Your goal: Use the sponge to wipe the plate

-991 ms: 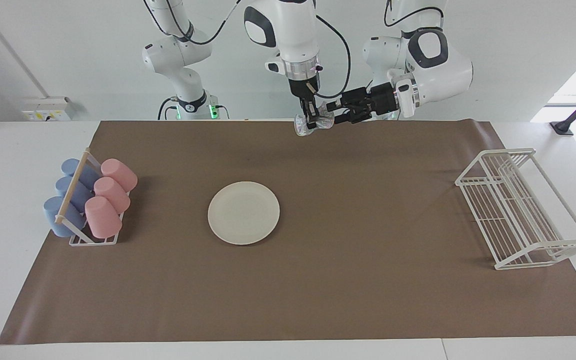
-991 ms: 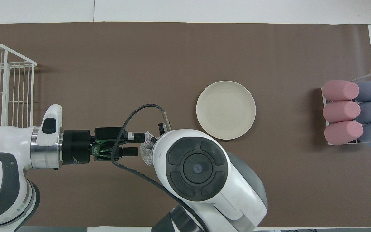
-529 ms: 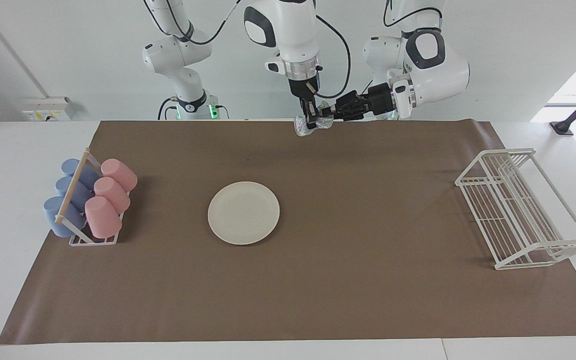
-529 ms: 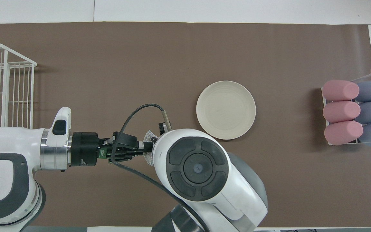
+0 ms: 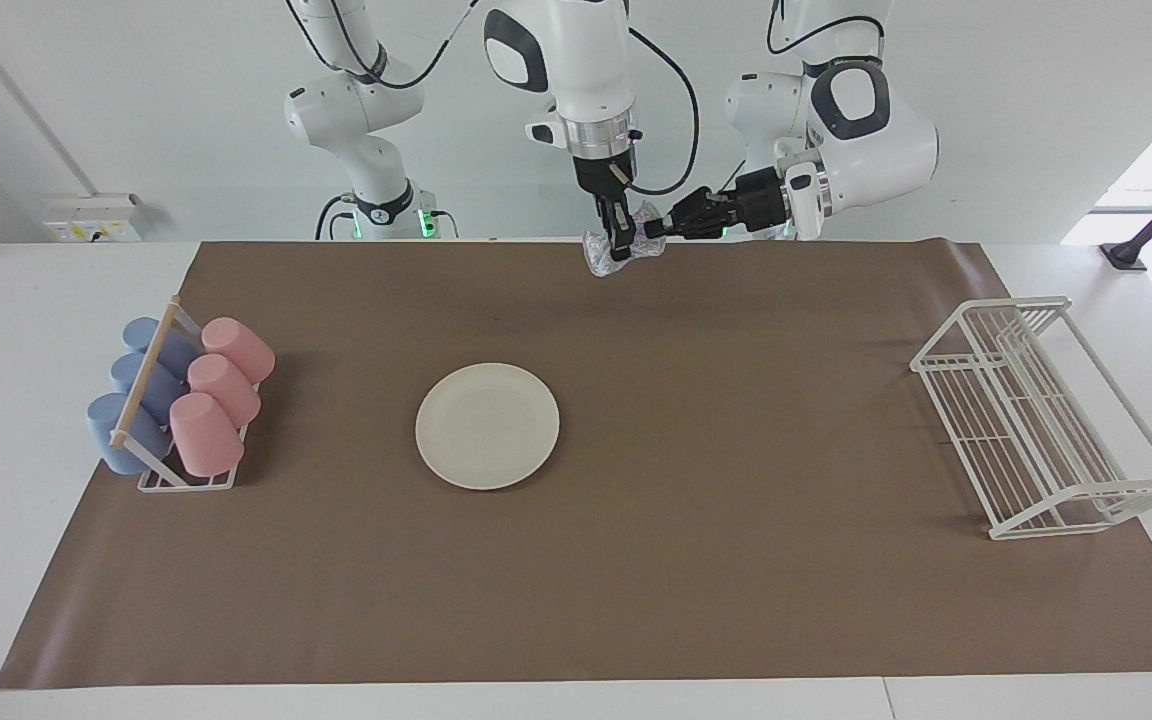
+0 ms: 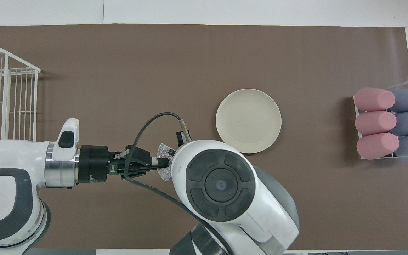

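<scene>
The cream-white plate lies flat on the brown mat, toward the right arm's end; it also shows in the overhead view. The silvery wrinkly sponge hangs in the air over the mat's edge nearest the robots, apart from the plate. My right gripper points straight down and is opening to let go of the sponge. My left gripper comes in level from the side and is shut on the sponge's other end. In the overhead view the left gripper meets the sponge; the right arm's body hides the right gripper.
A rack of pink and blue cups stands at the right arm's end of the mat. A white wire dish rack stands at the left arm's end.
The left gripper moved in on the sponge and its open fingers shut on it. The right gripper and the sponge stayed at about the same height. The plate has not moved.
</scene>
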`<state>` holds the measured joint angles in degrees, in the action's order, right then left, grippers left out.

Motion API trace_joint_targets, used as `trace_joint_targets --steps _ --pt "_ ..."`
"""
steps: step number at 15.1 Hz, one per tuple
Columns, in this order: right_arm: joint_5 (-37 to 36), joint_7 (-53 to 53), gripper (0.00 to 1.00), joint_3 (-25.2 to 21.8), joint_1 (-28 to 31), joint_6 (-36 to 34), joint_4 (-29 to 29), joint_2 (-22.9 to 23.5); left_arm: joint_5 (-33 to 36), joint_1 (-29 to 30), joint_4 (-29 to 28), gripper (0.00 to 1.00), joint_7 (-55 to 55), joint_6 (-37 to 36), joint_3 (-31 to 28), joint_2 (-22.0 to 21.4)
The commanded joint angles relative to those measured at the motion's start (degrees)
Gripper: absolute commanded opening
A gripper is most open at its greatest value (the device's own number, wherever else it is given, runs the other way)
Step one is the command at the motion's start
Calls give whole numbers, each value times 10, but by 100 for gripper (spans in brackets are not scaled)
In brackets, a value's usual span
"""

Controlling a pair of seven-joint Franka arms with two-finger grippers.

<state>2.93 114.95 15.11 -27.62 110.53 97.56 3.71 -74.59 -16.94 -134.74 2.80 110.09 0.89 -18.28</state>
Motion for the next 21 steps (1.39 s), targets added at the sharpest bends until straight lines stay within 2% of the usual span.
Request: trace_joint_targets --steps 1,2,3,6,7,9,12,14,17,21 --pt "-19 -137 88 2 40 -35 10 -24 4 -2 -4 0 8 -9 -7 -6" --pt "-19 -191 98 2 58 -51 11 -30 4 -1 -4 0 7 -12 -7 -5" --pt "-19 -245 100 3 75 -66 11 -34 4 -1 -4 0 7 -12 -7 -5" --pt "-19 -402 100 2 132 -92 10 -49 9 1 -4 0 9 -8 -8 -5" --pt "-18 -447 100 1 151 -98 9 -54 35 4 -2 0 9 -5 -8 -4" --pt "-18 -533 100 -2 192 -114 6 -62 91 7 10 0 24 -1 -8 8" --pt "-17 -725 100 -4 268 -136 2 -71 221 4 60 0 95 8 -7 40" --pt "-17 -854 100 -6 324 -159 -2 -77 261 4 67 0 125 5 -8 45" --pt "-16 -966 100 -6 373 -182 -13 -78 393 -6 117 0 223 -3 -5 72" --pt "-16 -1075 100 -18 404 -219 -37 -72 559 -16 212 0 286 -107 -6 117"
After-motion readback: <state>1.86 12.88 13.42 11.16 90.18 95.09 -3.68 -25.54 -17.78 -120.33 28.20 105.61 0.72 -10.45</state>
